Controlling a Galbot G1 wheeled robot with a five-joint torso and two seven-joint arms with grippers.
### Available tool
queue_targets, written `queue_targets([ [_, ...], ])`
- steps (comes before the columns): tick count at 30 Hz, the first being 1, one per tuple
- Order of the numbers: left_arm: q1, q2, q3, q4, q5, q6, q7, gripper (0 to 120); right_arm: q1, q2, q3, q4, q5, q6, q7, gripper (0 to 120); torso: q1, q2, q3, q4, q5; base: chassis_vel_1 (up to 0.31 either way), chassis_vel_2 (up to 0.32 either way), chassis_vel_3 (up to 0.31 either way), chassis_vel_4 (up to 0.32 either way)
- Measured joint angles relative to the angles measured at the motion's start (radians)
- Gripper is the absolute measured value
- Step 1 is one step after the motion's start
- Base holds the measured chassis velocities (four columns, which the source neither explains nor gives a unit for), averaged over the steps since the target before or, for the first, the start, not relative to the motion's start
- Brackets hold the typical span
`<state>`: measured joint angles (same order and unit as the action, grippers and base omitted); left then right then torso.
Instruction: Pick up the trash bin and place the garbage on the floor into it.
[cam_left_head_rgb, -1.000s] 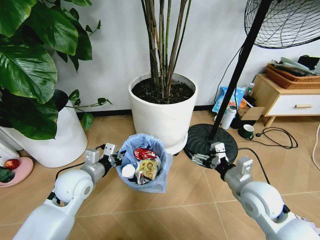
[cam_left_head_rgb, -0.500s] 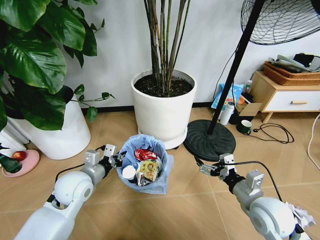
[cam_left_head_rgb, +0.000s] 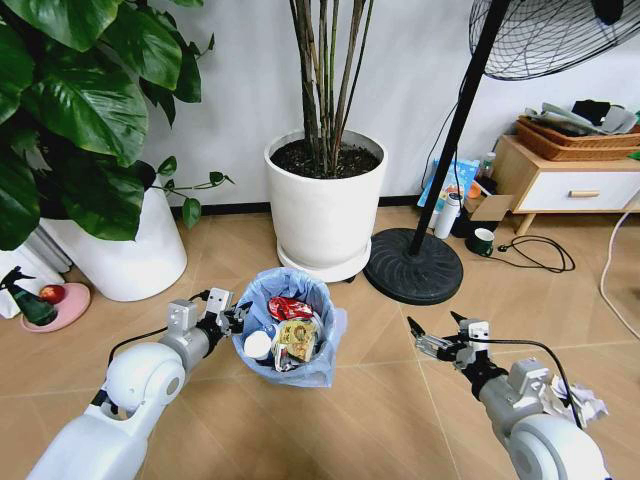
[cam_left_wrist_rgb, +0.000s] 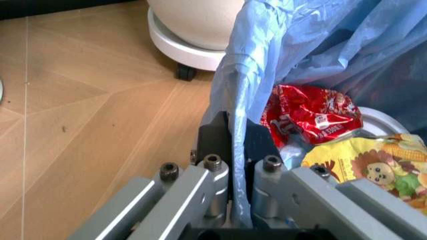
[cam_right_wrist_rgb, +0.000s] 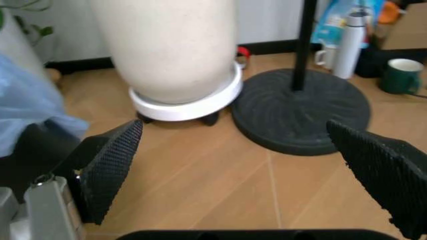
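The trash bin (cam_left_head_rgb: 288, 335), dark and lined with a light blue bag, hangs in front of me with my left gripper (cam_left_head_rgb: 228, 316) shut on its left rim. In the left wrist view the fingers (cam_left_wrist_rgb: 215, 135) clamp rim and bag (cam_left_wrist_rgb: 250, 85). Inside lie garbage pieces: a red packet (cam_left_head_rgb: 288, 307) (cam_left_wrist_rgb: 305, 112), a yellow wrapper (cam_left_head_rgb: 297, 340) (cam_left_wrist_rgb: 370, 165) and a white lid (cam_left_head_rgb: 257, 344). My right gripper (cam_left_head_rgb: 434, 332) (cam_right_wrist_rgb: 235, 131) stands open and empty over the herringbone floor (cam_left_head_rgb: 380, 400), right of the bin. A crumpled white paper wad (cam_left_head_rgb: 585, 402) lies on the floor beside my right arm.
A white plant pot on a wheeled saucer (cam_left_head_rgb: 325, 205) (cam_right_wrist_rgb: 170, 50) stands just behind the bin. The black fan base (cam_left_head_rgb: 412, 265) (cam_right_wrist_rgb: 300, 112) is to its right. Another white pot (cam_left_head_rgb: 125, 255) with big leaves is at left. Cables (cam_left_head_rgb: 540, 255), a green mug (cam_left_head_rgb: 483, 241) and a wooden cabinet (cam_left_head_rgb: 560, 185) are at back right.
The whole view has shifted, so the camera moved back. My right gripper has drawn away from the fan base, lower and nearer me. The paper wad has come further into view. The left grip is unchanged.
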<state>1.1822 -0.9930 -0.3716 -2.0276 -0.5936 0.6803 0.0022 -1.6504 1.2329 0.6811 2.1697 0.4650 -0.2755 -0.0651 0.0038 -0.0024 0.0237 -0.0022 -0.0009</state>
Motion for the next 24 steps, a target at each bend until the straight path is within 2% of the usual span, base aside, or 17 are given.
queue_targets([
  [14, 0.020, -0.013, 0.000, -0.011, 0.011, -0.004, 0.004, 0, -0.074, 0.046, 0.101, -0.023, -0.030, 0.049, -0.040, 100, 0.000, 0.000, 0.000, 0.0000, -0.0001, -0.009, -0.014, 0.012, 0.017],
  [24, 0.046, -0.010, -0.009, -0.033, 0.016, -0.005, 0.003, 0, -0.077, 0.050, 0.114, -0.049, -0.032, 0.070, -0.061, 100, 0.000, 0.000, 0.000, -0.0003, 0.0000, -0.128, -0.149, 0.128, 0.146],
])
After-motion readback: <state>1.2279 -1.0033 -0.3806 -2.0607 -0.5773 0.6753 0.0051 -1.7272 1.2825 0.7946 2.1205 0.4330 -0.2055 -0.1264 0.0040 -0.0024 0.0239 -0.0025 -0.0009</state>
